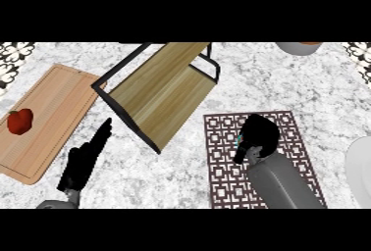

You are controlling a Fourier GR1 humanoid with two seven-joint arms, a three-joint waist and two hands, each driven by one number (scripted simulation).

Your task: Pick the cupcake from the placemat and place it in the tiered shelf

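My right hand [258,135] lies over the middle of the brown patterned placemat [225,162], its fingers curled down. Only a small teal speck of the cupcake [239,140] shows at the hand's left edge; the rest is hidden under the hand. The tiered shelf [163,88], with black frame and wooden boards, stands up and to the left of the placemat. My left hand [85,159] rests open with straight fingers on the marble counter, to the left of the shelf's near corner.
A wooden cutting board [51,122] with a red pepper [20,120] lies at the far left. A white plate [360,169] pokes in at the right edge. A grey pot [299,47] sits at the top right.
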